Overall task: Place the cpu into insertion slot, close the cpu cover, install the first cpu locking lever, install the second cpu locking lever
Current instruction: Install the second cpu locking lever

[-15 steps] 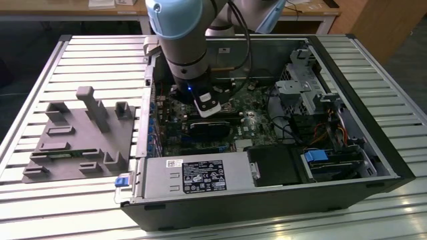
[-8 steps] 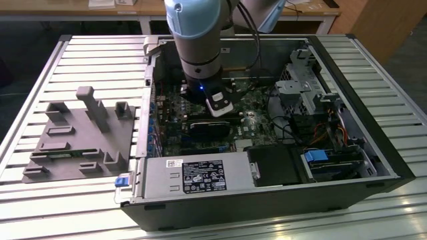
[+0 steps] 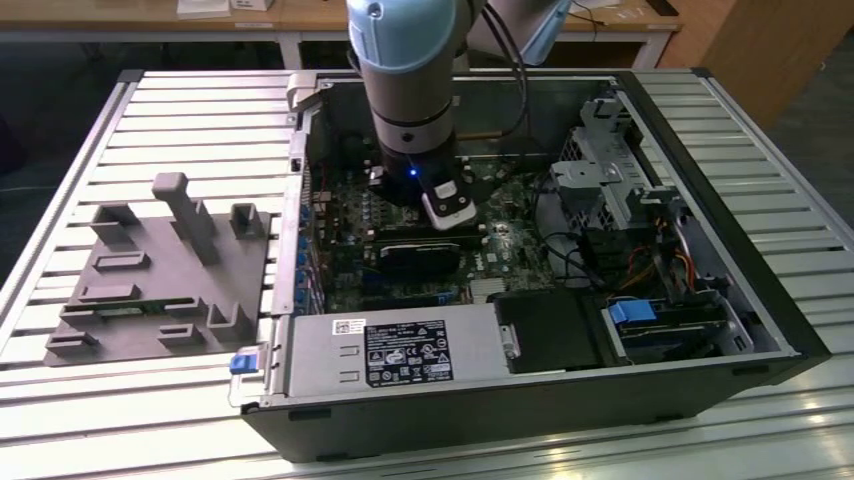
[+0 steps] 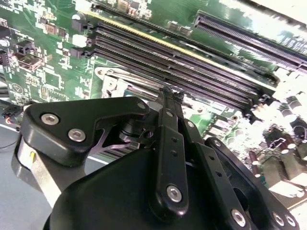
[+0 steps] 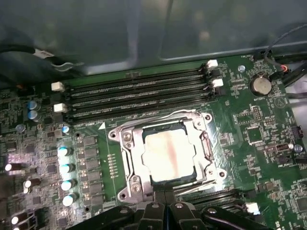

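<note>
First wrist view gives us the clearest look: the cpu (image 5: 169,155) lies flat in the insertion slot (image 5: 199,179) on the green board (image 5: 249,139), its pale metal top showing through the cut-out of the cpu cover (image 5: 129,158), which lies down around the chip. A thin lever (image 5: 184,114) runs along the socket edge nearest the memory slots (image 5: 136,93), and we cannot tell whether it is latched. The gripper (image 5: 165,207) sits just at the socket's near edge, its two black fingers pressed together with nothing between them. In the second wrist view we see the same gripper (image 4: 169,91) from behind its linkage, the fingertips meeting in a point just over the socket's silvery frame (image 4: 112,79), beside the long dark memory slots (image 4: 192,62); whether the tip touches the metal we cannot tell. In the exterior view the arm (image 3: 411,80) reaches down into the open computer case (image 3: 747,290), which lies on its side on a slatted table (image 3: 147,130). A black part (image 3: 416,255) sits on the board just below the wrist. A grey fixture (image 3: 160,275) rests on the table at the exterior view's left, well apart from the gripper.
</note>
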Controlling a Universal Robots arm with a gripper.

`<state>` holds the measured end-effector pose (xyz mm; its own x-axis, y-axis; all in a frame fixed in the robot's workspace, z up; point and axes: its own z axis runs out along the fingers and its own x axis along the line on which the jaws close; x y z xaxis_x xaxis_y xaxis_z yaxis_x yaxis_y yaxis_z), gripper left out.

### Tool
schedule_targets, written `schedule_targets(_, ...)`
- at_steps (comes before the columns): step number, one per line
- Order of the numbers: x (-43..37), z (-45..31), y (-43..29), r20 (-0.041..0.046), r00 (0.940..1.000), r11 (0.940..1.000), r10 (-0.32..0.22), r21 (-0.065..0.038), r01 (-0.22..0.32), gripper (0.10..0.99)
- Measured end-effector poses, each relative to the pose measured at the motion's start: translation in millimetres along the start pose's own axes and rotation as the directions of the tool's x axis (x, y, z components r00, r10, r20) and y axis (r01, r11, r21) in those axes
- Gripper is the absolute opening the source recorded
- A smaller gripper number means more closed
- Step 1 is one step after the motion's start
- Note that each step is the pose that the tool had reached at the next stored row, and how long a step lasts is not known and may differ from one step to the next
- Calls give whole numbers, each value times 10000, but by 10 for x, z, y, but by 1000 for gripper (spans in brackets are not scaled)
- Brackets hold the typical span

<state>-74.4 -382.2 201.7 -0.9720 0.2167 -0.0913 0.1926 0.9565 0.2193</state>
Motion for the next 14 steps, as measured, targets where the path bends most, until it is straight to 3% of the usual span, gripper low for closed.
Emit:
schedule_targets(6, 5, 32, 144, 21, 10000, 9999, -20, 147, 20, 102)
schedule_targets(10, -13, 33, 176, -11, 10000, 9998, -20, 214, 20, 102)
schedule_targets(14, -22, -16, 197, -28, 10000, 9997, -18, 250, 19, 102)
